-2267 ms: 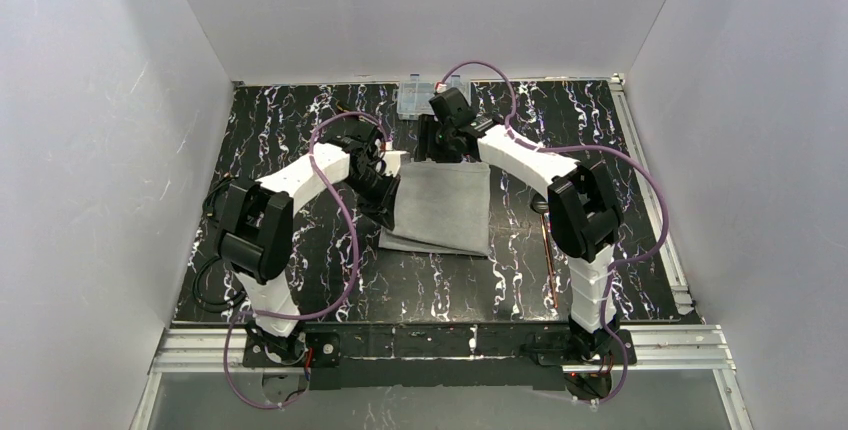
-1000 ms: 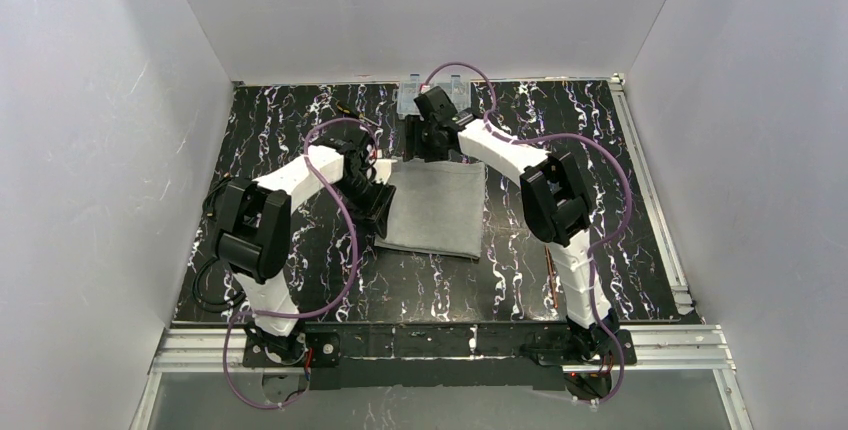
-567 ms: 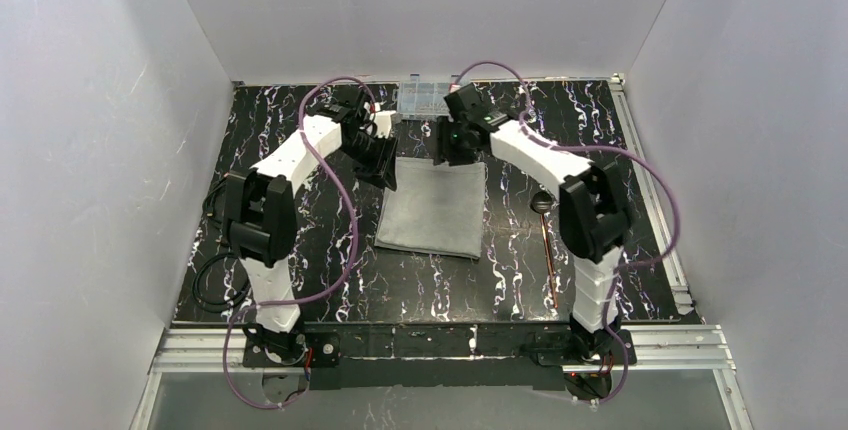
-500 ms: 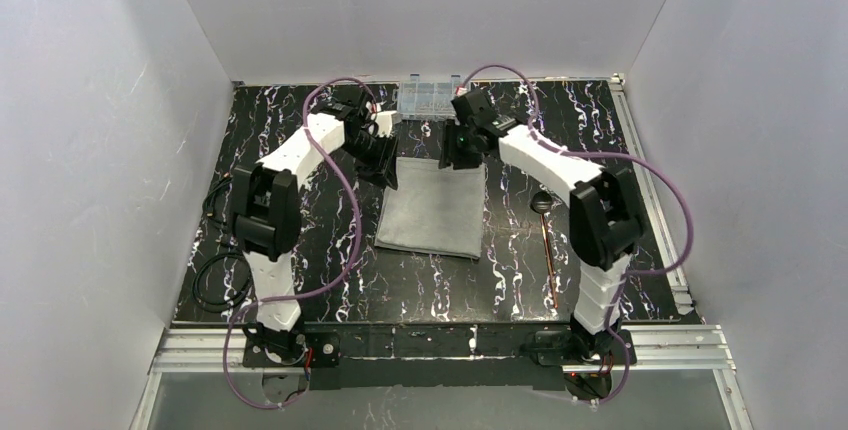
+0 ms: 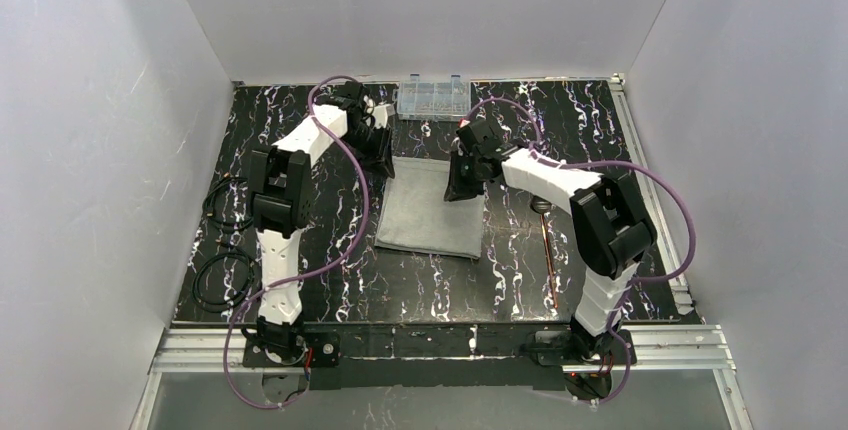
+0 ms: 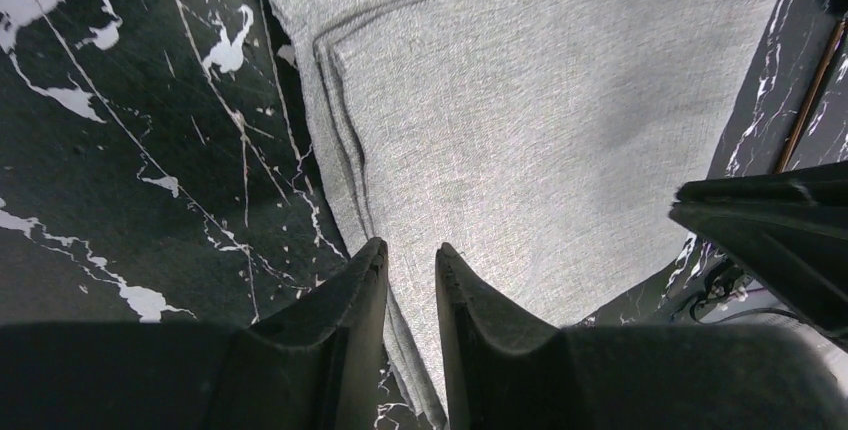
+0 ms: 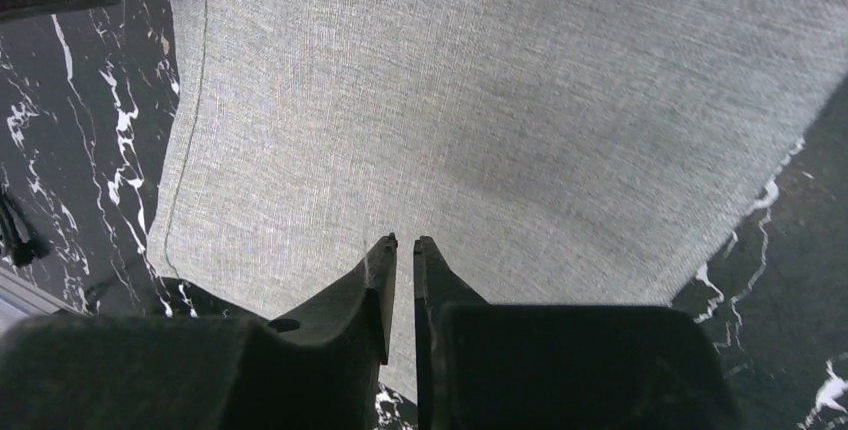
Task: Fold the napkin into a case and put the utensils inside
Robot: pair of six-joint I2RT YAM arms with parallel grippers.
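**Napkin:** the napkin (image 5: 432,208) lies flat on the surface (image 5: 520,285), folded into a layered rectangle. The left wrist view shows stacked edges along one side. In my judgement the case is only partly formed and nothing has been put inside it.

**Utensils:** the utensils (image 5: 546,242) rest on the surface just beside the napkin's right edge, outside the cloth.

**Left gripper:** the left gripper (image 6: 410,250) hovers over the napkin's far-left corner. Its jaws are slightly apart and grasp nothing. It is probably stationed there to work the layered edge.

**Right gripper:** the right gripper (image 7: 404,242) hangs over the napkin's far-right part. Its jaws are all but closed and empty.

**Arms:** both arms reach forward with elbows raised and wrists pitched down at the napkin.

**Other:** a clear box (image 5: 432,98) sits beyond the napkin's far edge.
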